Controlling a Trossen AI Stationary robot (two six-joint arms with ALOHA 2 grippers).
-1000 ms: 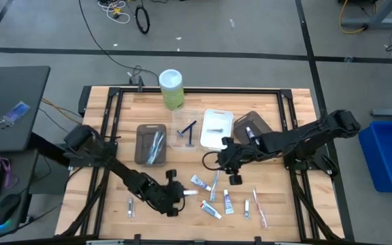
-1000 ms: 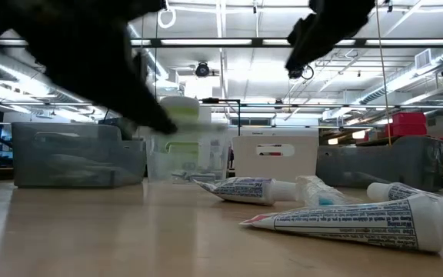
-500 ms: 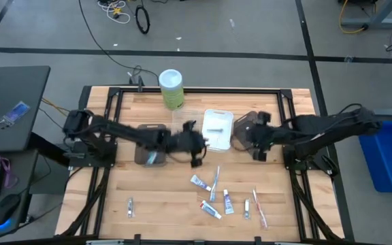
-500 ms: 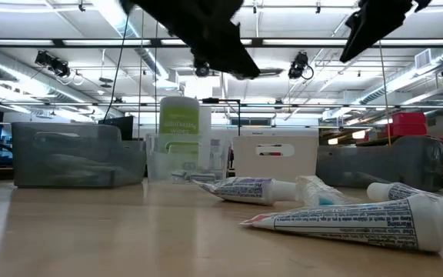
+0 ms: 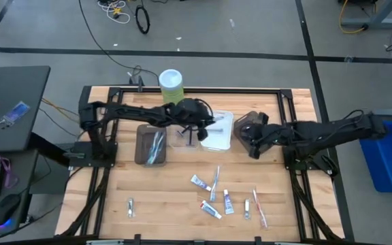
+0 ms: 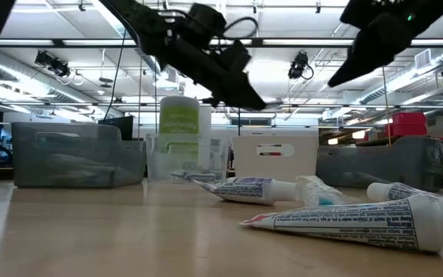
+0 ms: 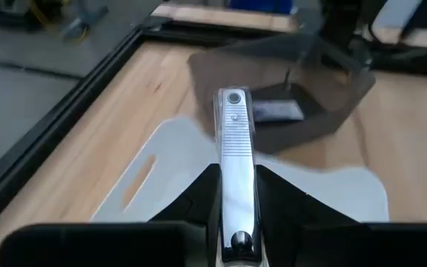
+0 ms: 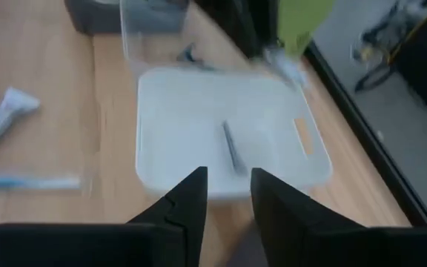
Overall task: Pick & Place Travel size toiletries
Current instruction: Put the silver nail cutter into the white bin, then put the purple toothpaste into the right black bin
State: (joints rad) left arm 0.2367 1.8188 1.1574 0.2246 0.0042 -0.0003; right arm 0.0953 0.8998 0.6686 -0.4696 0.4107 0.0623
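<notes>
My left gripper (image 5: 198, 129) hangs above the clear tray (image 5: 184, 136) and the white tray (image 5: 220, 133), shut on a silver nail clipper (image 7: 233, 148). My right gripper (image 5: 241, 139) hovers open by the dark tray (image 5: 256, 122), pointing at the white tray (image 8: 199, 111), which holds a slim silver piece (image 8: 233, 150). Mini toothpaste tubes (image 5: 197, 182) (image 5: 228, 202), a blue toothbrush (image 5: 215, 178), a pink one (image 5: 258, 207) and a small silver piece (image 5: 129, 206) lie flat on the near part of the table. The grey tray (image 5: 151, 144) holds toothbrushes. My left gripper pinches the nail clipper between its two fingers (image 7: 199, 200) at the clipper's rear end (image 7: 235, 222). The fingers lie along its length, and its front end (image 7: 233, 100) juts forward past them. The clipper is lifted clear, above the white tray.
A tall green bottle (image 5: 171, 88) with a white cap stands at the far edge behind the trays. The four trays sit in a row across the middle. Black frame rails (image 5: 107, 136) run along the table's sides. Bare wood lies between the trays and the loose items.
My left gripper has risen from the near part of the table and swung far and right to above the clear and white trays, carrying the silver clipper lifted clear. My right gripper has drawn back from the loose items toward the far right, beside the dark tray.
</notes>
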